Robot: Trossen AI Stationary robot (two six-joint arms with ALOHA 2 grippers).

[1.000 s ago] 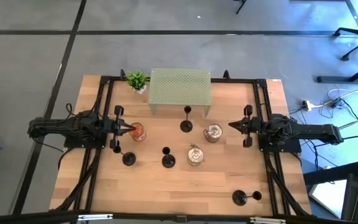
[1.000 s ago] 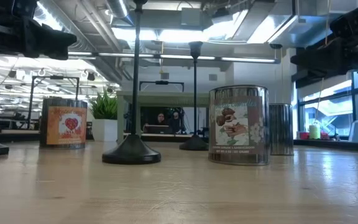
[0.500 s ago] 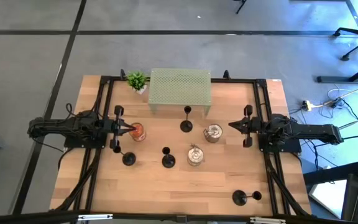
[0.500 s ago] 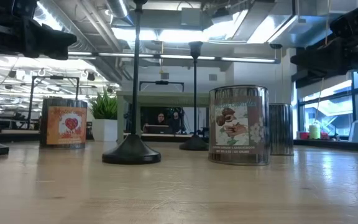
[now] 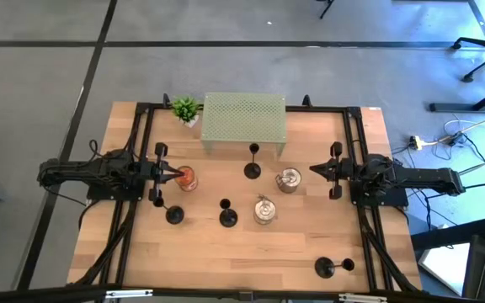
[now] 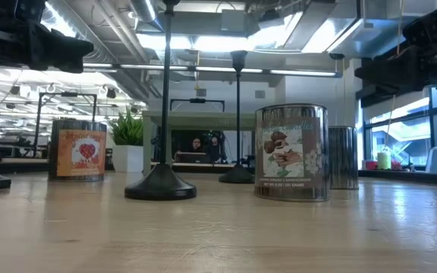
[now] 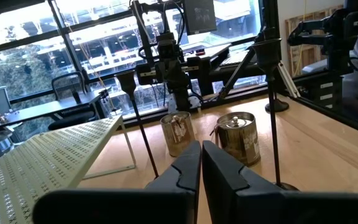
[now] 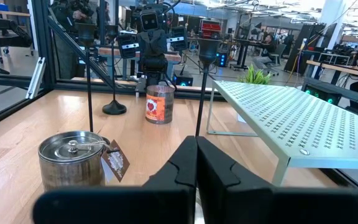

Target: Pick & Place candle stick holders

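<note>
Here the left gripper (image 5: 178,173) and right gripper (image 5: 313,170) both hover closed, holding nothing, apart from the candle stick holders (image 5: 252,171).

Overhead looks straight down, low sits at tabletop level (both share the table (image 5: 251,252)).

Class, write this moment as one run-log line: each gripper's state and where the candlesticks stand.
left gripper: shut, empty, by orange jar | right gripper: shut, empty, by silver jar | candlesticks: four upright on table, none held
</note>
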